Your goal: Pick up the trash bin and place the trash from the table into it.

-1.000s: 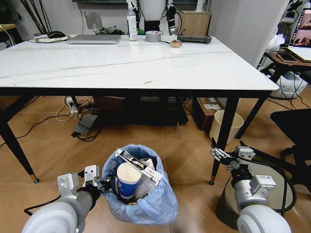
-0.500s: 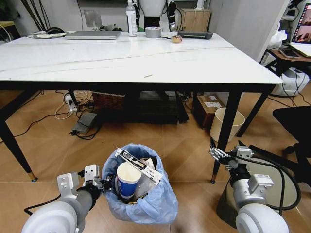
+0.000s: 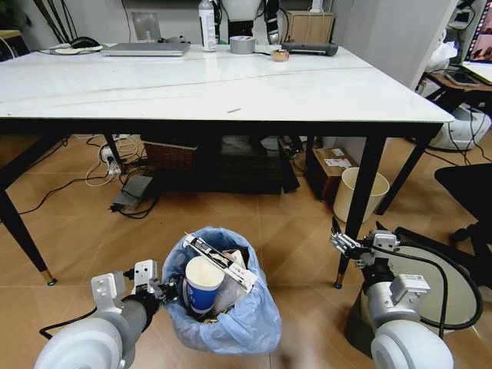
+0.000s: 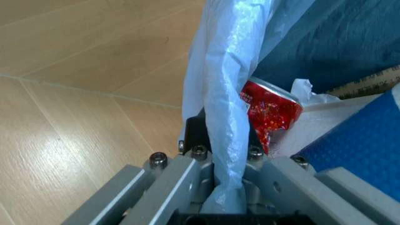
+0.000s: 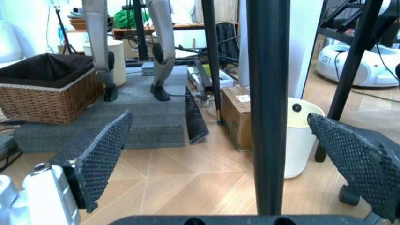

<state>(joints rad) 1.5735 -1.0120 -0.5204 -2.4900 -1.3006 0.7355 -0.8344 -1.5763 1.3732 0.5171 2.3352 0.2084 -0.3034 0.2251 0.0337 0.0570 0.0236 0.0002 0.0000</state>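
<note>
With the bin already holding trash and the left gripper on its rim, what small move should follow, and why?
Probably lower the trash bin onto the floor and open the left gripper. That gripper is clamped on the bag-lined rim, the blue paper cup and torn cardboard box already sit inside, and the table shows barely any litter. The right gripper hangs open beside the table leg.

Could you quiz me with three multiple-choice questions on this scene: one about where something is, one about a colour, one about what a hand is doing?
1. Where is the trash bin?
A. on the table
B. above the floor before the table
C. on a chair

2. What colour is the paper cup in it?
A. blue
B. green
C. black

3. What is the left gripper doing?
A. hanging open
B. holding a bottle
C. shut on the bin's bag

Answers: 1 B, it hangs above the wooden floor, nearer than the table. 2 A, blue wall, white inside. 3 C, the left wrist view shows its fingers pinching the bag.
</note>
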